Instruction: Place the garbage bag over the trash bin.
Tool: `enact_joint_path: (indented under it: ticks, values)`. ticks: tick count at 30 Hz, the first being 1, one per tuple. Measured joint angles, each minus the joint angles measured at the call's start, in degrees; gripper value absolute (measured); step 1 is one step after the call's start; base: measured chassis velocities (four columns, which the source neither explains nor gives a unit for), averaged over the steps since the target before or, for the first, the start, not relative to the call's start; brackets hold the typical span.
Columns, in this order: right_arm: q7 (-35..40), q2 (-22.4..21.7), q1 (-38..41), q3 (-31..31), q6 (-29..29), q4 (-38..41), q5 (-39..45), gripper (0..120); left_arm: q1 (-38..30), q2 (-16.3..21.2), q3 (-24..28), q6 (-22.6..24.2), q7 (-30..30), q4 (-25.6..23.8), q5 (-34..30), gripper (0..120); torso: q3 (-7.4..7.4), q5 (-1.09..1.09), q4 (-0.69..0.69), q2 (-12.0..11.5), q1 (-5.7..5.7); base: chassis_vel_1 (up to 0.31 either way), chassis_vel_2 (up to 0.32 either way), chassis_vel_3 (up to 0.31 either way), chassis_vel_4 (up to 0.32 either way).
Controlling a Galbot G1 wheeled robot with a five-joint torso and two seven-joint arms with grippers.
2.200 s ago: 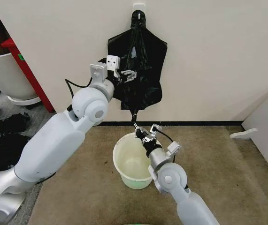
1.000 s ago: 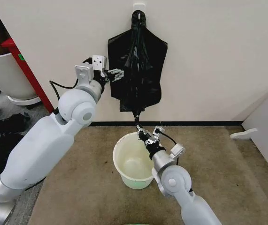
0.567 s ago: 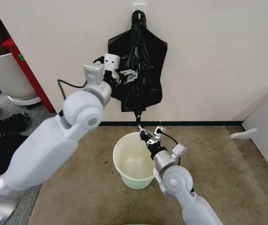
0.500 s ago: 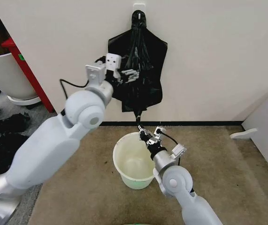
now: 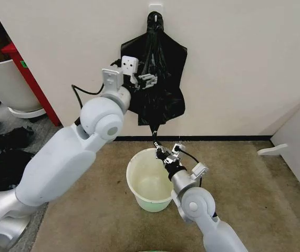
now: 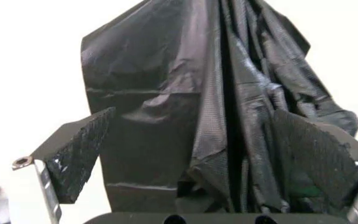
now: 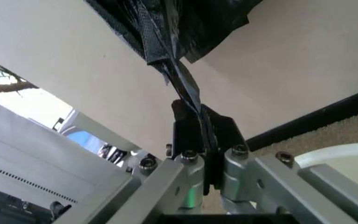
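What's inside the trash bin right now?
Nothing visible: the trash bin shows bare cream walls. The right gripper, at its far rim, pinches the garbage bag tail and hides part of the inside; the floor is indistinct.

The garbage bag hangs on the wall, directly above the trash bin, which stands on the floor before the wall. The left hand is up at the bag; the right hand is at its lowest tip, over the bin's rim.

The left gripper has been carried back in from about nine o'clock — it is now spread against the hanging sheaf of bags, whose lower edge has been drawn out toward four o'clock.
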Motion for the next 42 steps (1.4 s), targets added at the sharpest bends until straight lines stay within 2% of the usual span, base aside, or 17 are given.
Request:
enact_joint_path:
  ticks: [8,13,18,19,25,27,33,34,37,42]
  values:
    - [0.0,0.0,0.0,-0.6,0.0,0.0,-0.1,0,-0.2,-0.9,0.0,-0.5,0.7,1.8,0.5,97,0.0,0.0,0.0,0.0,0.0,0.0,0.0,0.0,0.0]
    - [0.0,-0.1,-0.1,-0.7,-0.1,0.0,-0.3,0,-0.9,-1.3,0.3,-1.2,1.3,2.3,1.0,88,0.0,0.0,-0.01,0.0,0.0,0.0,0.0,0.0,0.0]
    - [-0.1,-0.2,-0.5,-0.6,-0.1,0.0,-1.0,0,-1.2,-0.7,0.4,-1.7,2.6,2.2,2.3,65,0.0,0.0,0.0,0.0,0.0,0.0,0.0,0.0,0.0]
    - [-0.1,-0.2,-0.5,-0.6,-0.1,0.0,-1.0,0,-1.2,-0.7,0.4,-1.7,2.6,2.2,2.3,65,0.0,0.0,0.0,0.0,0.0,0.0,0.0,0.0,0.0]
    - [-0.5,-0.2,-0.9,-0.6,-0.1,0.0,-1.4,0,-1.3,-0.5,0.4,-1.9,3.0,2.2,2.5,38,0.0,0.0,0.0,0.0,0.0,0.0,0.0,0.0,0.0]
    - [-0.5,-0.2,-0.9,-0.7,-0.1,0.0,-1.4,0,-1.4,-0.5,0.5,-2.0,3.0,2.2,2.5,35,0.0,0.0,-0.01,0.0,0.0,0.0,0.0,0.0,0.0]
    - [-0.6,-0.2,-1.0,-0.5,-0.1,0.1,-1.5,0,-1.2,-0.4,0.7,-2.2,3.7,1.9,2.5,10,0.0,0.0,-0.01,0.0,0.0,0.0,0.0,0.0,0.0]
    - [-0.6,-0.2,-1.0,-0.5,-0.1,0.1,-1.5,0,-1.2,-0.4,0.7,-2.2,3.7,1.9,2.5,10,0.0,0.0,-0.01,0.0,0.0,0.0,0.0,0.0,0.0]
    - [-0.7,-0.2,-1.3,-0.1,-0.1,0.1,-1.7,0,-0.7,0.3,0.6,-2.2,3.8,0.7,2.5,0,0.0,0.01,-0.01,0.0,0.0,0.0,0.0,0.0,0.0]
    - [-0.7,-0.1,-1.4,0.8,-0.4,0.4,-2.3,0,0.4,1.5,-0.4,-1.9,4.0,-1.3,2.7,0,0.0,0.0,-0.01,0.0,0.0,0.0,0.0,0.0,0.0]
